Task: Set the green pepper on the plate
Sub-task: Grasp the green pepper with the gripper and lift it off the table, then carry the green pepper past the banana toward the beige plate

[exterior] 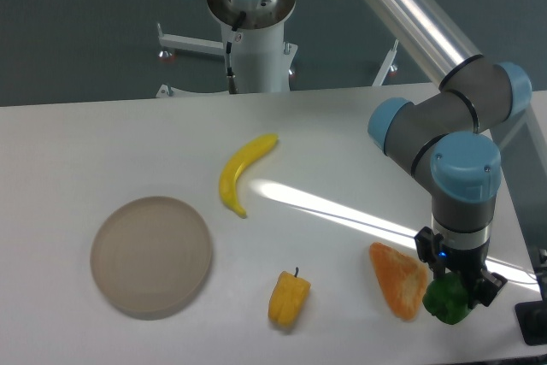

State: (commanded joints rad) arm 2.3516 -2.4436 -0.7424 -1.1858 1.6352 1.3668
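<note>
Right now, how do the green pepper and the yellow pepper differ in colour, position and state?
The green pepper is dark green; the yellow pepper is bright yellow. The green one sits at the gripper beside the orange wedge; the yellow one lies free, nearer the plate. Only the yellow one's stem shows. Both look similar in size.

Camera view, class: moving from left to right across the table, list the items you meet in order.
plate → banana → yellow pepper → orange wedge → green pepper, sitting between the gripper jaws.
</note>
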